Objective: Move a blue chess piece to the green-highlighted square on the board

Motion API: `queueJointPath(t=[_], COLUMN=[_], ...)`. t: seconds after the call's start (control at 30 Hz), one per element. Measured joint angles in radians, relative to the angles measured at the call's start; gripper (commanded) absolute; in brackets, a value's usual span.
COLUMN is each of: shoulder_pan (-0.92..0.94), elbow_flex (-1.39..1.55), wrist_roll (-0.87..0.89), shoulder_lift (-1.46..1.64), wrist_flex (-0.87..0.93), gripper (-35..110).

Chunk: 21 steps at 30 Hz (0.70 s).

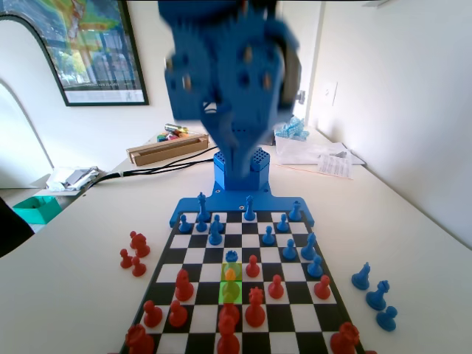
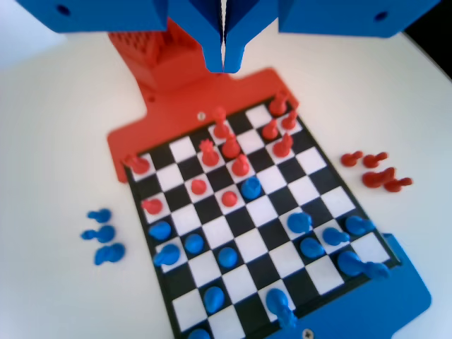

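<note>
My gripper (image 1: 237, 151) hangs high above the far end of the board (image 1: 193, 318), blurred in the fixed view. In the wrist view its jaws (image 2: 224, 55) stand together with only a thin slit between them and hold nothing. The green-highlighted square (image 1: 223, 273) lies mid-board, with green tint on the square just nearer the camera too. A pawn tinted orange (image 1: 230, 274) stands on the green. A blue chess piece, a short one with a notched top (image 1: 231, 256), stands one square beyond the green toward the arm. In the wrist view this piece (image 2: 250, 187) sits among red pieces.
Other blue pieces (image 1: 214, 234) fill the far rows and red pieces (image 1: 255, 310) crowd the near rows. Captured blue pieces (image 1: 375, 295) lie off the board on the right. Red ones (image 1: 134, 254) lie off it on the left. A cardboard box (image 1: 167, 148) sits behind.
</note>
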Motion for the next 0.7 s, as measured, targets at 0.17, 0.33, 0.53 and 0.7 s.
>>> queueJointPath(t=[0.17,0.33,0.53,0.7], shoulder_pan=[-0.006,0.009,0.034,0.043], elbow_flex=[-0.006,0.012,0.025,0.061], wrist_roll=[-0.026,-0.055,-0.101,-0.152], shoulder_lift=[-0.057,-0.107,-0.179,-0.21], wrist_flex=[-0.038,-0.087,-0.11,-0.144], gripper=[10,10,10,10])
